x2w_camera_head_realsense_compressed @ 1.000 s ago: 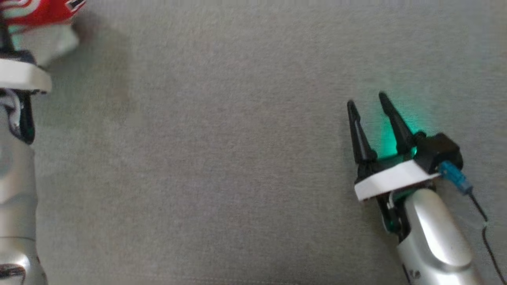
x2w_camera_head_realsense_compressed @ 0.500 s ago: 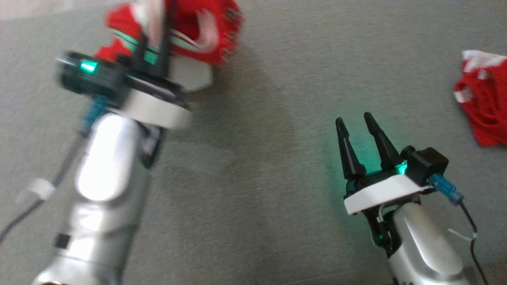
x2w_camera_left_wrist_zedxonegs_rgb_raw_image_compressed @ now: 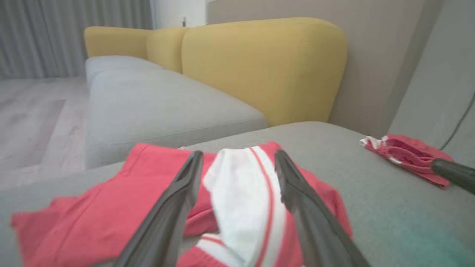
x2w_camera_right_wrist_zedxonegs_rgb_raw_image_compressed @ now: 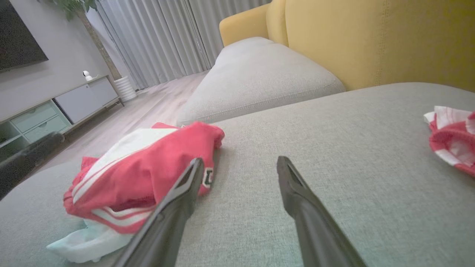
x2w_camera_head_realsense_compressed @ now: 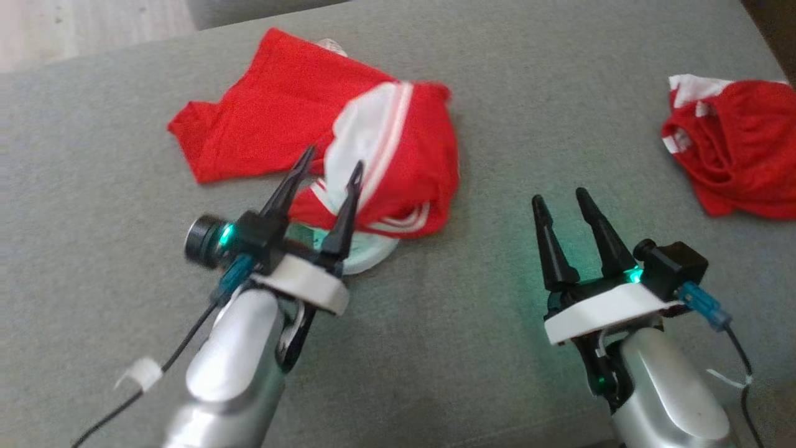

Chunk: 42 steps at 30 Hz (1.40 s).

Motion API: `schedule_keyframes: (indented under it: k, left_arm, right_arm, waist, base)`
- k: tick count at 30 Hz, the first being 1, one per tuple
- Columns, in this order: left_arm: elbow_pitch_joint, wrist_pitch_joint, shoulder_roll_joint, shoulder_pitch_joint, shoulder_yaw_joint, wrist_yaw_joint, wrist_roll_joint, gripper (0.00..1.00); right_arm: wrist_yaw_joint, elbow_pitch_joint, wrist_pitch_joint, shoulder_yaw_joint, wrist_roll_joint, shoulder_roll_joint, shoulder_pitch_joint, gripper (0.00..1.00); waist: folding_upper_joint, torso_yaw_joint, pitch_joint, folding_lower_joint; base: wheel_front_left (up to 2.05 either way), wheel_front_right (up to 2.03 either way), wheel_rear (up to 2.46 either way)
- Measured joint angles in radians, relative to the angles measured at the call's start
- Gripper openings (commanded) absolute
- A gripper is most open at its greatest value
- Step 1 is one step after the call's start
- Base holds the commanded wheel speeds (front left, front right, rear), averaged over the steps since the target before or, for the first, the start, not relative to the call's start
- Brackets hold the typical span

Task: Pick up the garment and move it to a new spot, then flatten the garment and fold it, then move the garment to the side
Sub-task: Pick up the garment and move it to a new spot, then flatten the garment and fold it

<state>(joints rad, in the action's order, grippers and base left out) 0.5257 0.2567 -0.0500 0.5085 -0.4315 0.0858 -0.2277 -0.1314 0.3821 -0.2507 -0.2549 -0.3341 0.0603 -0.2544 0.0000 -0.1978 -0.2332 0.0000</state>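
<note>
The garment (x2w_camera_head_realsense_compressed: 280, 106), red shorts with white striped side panels, lies crumpled on the grey cushion (x2w_camera_head_realsense_compressed: 435, 348), left of centre in the head view. My left gripper (x2w_camera_head_realsense_compressed: 334, 157) hovers open over its near edge, fingers straddling the white panel and holding nothing. In the left wrist view the garment (x2w_camera_left_wrist_zedxonegs_rgb_raw_image_compressed: 241, 185) spreads under the open left gripper (x2w_camera_left_wrist_zedxonegs_rgb_raw_image_compressed: 238, 152). My right gripper (x2w_camera_head_realsense_compressed: 559, 195) stands open over bare cushion to the right of the garment. In the right wrist view the garment (x2w_camera_right_wrist_zedxonegs_rgb_raw_image_compressed: 148, 159) lies left of the open right gripper (x2w_camera_right_wrist_zedxonegs_rgb_raw_image_compressed: 240, 160).
A second red-and-white garment (x2w_camera_head_realsense_compressed: 740, 143) lies bunched at the cushion's right side. A yellow backrest (x2w_camera_left_wrist_zedxonegs_rgb_raw_image_compressed: 267, 70) and another grey seat (x2w_camera_right_wrist_zedxonegs_rgb_raw_image_compressed: 259, 74) stand beyond. The cushion's far-left edge drops to a wooden floor (x2w_camera_head_realsense_compressed: 81, 25).
The head camera has shifted, bringing both garments into view. My left gripper has opened and let go of the garment, which now rests on the cushion. The right gripper stays open.
</note>
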Motion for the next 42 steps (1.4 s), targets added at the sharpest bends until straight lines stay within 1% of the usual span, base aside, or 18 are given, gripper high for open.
schedule_keyframes:
  k: [3,8,12,17,19,24,30,33,36,39,42]
  left_arm:
    - [-0.024,0.0,0.0,-0.058,0.069,-0.024,-0.003,1.0]
    - [-0.089,0.0,0.0,-0.191,0.195,-0.042,-0.011,1.0]
    - [-0.13,0.0,0.0,-0.316,0.275,-0.042,0.004,1.0]
    - [-0.182,0.0,0.0,-0.423,0.331,-0.037,0.032,1.0]
    - [-0.197,0.0,0.0,-0.457,0.337,-0.025,0.04,1.0]
    - [-0.224,0.0,0.0,-0.529,0.337,-0.024,0.034,1.0]
    - [-0.235,0.0,0.0,-0.554,0.325,-0.025,0.012,1.0]
    - [-0.239,0.0,0.0,-0.553,0.308,-0.026,0.007,1.0]
    - [-0.238,0.0,0.0,-0.549,0.293,-0.025,0.006,1.0]
    - [-0.236,0.0,0.0,-0.528,0.264,-0.024,-0.025,1.0]
    - [-0.233,0.0,0.001,-0.498,0.228,-0.023,-0.038,1.0]
  right_arm:
    - [0.0,0.002,0.0,0.015,0.002,-0.001,0.001,1.0]
    - [0.0,0.009,0.0,0.056,0.009,-0.003,0.018,1.0]
    - [0.0,0.026,0.0,0.086,0.009,-0.004,0.049,1.0]
    - [0.0,0.034,0.0,0.128,0.019,-0.006,0.081,1.0]
    - [0.0,0.04,0.0,0.145,0.025,-0.007,0.099,1.0]
    - [0.0,0.055,0.0,0.169,0.028,-0.008,0.148,1.0]
    - [0.0,0.056,0.0,0.175,0.026,-0.01,0.16,1.0]
    - [0.0,0.056,0.0,0.142,0.025,-0.01,0.157,1.0]
    - [0.0,0.06,0.0,0.073,0.028,-0.01,0.119,1.0]
    - [0.0,0.083,0.0,0.01,0.028,-0.009,0.02,1.0]
    - [0.0,0.117,0.007,-0.027,0.029,-0.008,-0.1,1.0]
  waist:
    - [0.0,0.027,0.01,0.0]
    - [0.0,0.078,0.041,0.0]
    - [0.0,0.116,0.077,-0.0001]
    - [0.0,0.153,0.126,-0.0001]
    - [0.0,0.166,0.145,-0.0002]
    - [0.0,0.192,0.183,-0.0002]
    - [0.0,0.208,0.186,-0.0001]
    - [0.0,0.216,0.173,0.0]
    - [0.0,0.227,0.156,0.0]
    - [0.0,0.25,0.141,0.0001]
    - [0.0,0.285,0.127,0.0001]
  base:
    - [0.0,0.0,0.0]
    - [0.0,0.0,0.0]
    - [0.0,0.0,0.0]
    - [0.0,0.0,0.0]
    - [0.0,0.0,0.0]
    - [0.0,0.0,0.0]
    - [0.0,0.0,0.0]
    - [0.0,0.0,0.0]
    - [0.0,0.0,0.0]
    - [0.0,0.0,0.0]
    - [0.0,0.0,0.0]
